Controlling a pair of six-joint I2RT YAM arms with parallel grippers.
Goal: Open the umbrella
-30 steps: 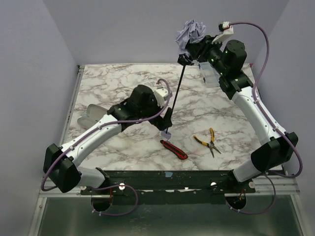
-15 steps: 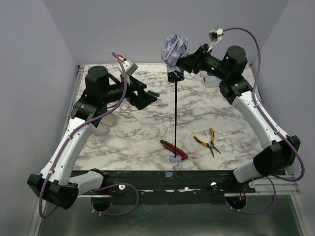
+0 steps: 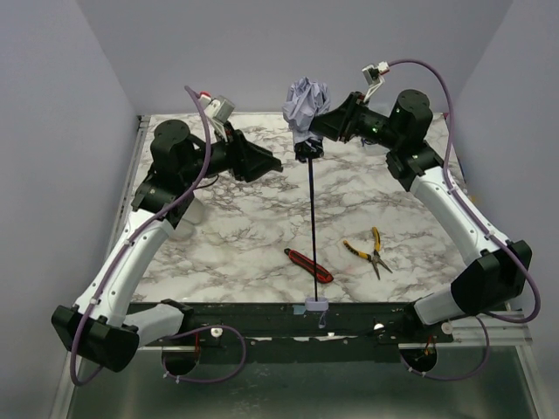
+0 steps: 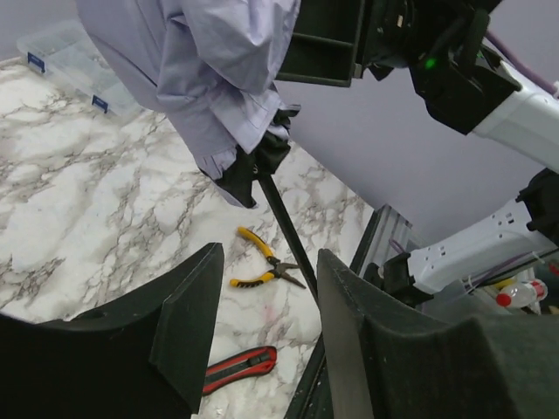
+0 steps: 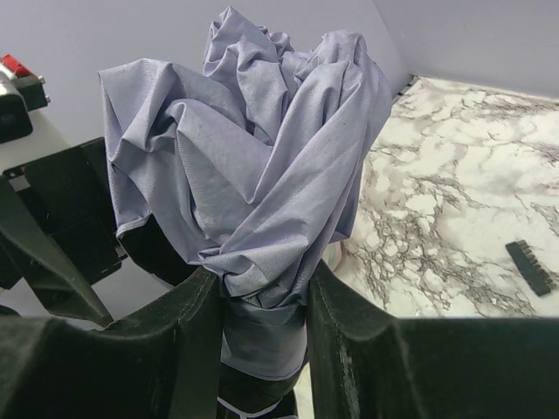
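The right fingers are closed on the umbrella – they squeeze the bunched lavender cloth from both sides, low on the bundle, and the folds spread out above them. The umbrella is held high over the far middle of the table, with the cloth on top. Its canopy is not spread; it is crumpled together.

Under the cloth, the thin black shaft runs straight down in the top view and ends at the pale handle, which shows over the near edge of the table. I cannot tell whether the handle touches anything.

The left fingers are about half open and hold nothing. The left arm is raised over the far left part of the table, and its fingers point toward the umbrella, near it but not touching. In the left wrist view the shaft and the lower end of the cloth show in the gap between the two fingers – further away, not inside the grip.

On the table lie yellow pliers to the right of the shaft and a red knife just beside it. A clear box stands at the far side.
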